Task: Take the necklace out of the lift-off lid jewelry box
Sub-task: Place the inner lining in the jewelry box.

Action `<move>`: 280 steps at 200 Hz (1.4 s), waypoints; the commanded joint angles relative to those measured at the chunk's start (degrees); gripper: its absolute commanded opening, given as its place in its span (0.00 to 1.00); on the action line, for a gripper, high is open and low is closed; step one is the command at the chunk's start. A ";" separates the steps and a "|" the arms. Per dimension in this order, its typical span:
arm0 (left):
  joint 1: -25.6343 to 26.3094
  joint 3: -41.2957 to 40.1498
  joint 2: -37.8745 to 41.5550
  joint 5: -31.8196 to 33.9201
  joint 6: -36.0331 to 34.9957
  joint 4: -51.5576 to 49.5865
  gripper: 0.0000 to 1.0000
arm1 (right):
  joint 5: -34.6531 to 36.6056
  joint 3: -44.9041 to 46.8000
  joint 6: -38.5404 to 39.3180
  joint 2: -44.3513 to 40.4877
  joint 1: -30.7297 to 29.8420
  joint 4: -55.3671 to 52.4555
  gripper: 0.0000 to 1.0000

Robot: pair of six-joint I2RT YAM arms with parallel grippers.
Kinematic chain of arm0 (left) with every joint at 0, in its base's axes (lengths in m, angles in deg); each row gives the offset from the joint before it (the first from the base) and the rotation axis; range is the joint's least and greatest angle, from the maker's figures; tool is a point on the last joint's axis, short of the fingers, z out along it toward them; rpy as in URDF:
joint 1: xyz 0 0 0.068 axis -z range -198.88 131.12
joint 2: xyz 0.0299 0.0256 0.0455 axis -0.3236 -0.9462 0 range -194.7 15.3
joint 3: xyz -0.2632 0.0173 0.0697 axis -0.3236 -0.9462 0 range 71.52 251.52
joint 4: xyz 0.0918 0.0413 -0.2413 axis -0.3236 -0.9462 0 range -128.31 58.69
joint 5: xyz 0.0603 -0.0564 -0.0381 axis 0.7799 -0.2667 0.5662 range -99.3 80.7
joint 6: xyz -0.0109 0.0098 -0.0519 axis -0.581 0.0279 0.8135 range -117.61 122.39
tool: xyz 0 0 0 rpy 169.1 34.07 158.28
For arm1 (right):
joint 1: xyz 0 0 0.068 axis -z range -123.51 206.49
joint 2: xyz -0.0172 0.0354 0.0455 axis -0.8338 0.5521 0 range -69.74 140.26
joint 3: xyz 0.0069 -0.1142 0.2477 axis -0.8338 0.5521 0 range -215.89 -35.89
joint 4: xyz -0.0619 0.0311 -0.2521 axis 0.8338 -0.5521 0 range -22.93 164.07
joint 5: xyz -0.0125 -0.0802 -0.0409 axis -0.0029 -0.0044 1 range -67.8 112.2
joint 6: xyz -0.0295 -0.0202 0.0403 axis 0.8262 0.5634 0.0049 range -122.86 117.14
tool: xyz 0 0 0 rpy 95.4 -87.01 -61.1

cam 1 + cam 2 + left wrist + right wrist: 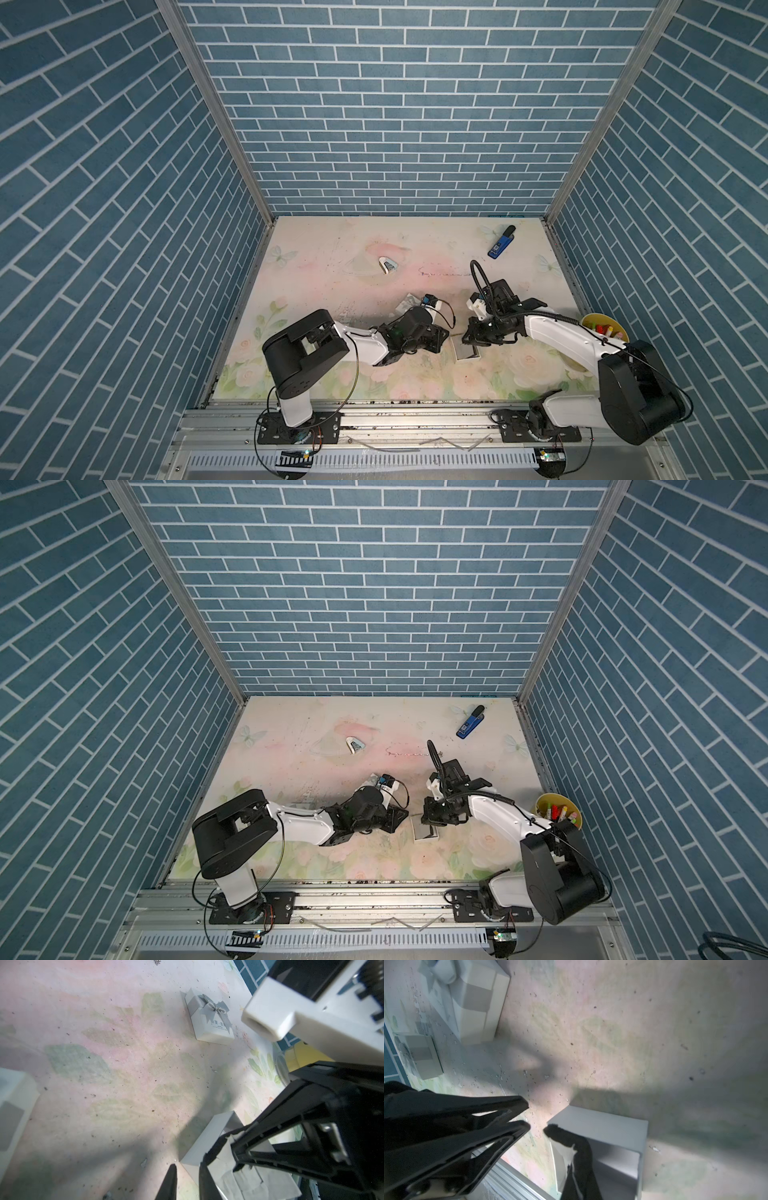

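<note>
Two tools crowd the open jewelry box (602, 1124): my right tool (556, 1133) is clamped fully closed at the box's corner, on what I cannot tell, and my left tool (188, 1169), just beside it, is barely parted and empty. The necklace (444, 274), I judge, is the thin chain lying on the surface (332, 291) well beyond the right tool; none shows inside the box. I'd lift the right tool slowly and straight, watching for any trailing strand.

Left gripper (187, 1168) seemingly ajar, right gripper (210, 1151) shut

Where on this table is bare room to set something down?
Bare: the far left corner, between the small white object and the left wall; the front strip along the rail. Crowded: the middle, around the open box, left gripper and right gripper.
</note>
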 commanded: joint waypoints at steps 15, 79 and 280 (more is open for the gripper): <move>-0.15 -1.65 3.00 1.47 -0.09 -2.30 0.22 | 2.60 1.64 -2.64 -0.90 -0.07 2.18 0.10; -0.19 -2.03 8.18 3.49 -1.98 -8.25 0.23 | 6.40 -1.48 -1.54 -3.05 -0.07 -3.23 0.46; 6.54 6.49 3.21 6.67 -1.42 -13.47 0.22 | 14.91 -3.93 -1.88 -4.22 -5.07 -11.84 0.06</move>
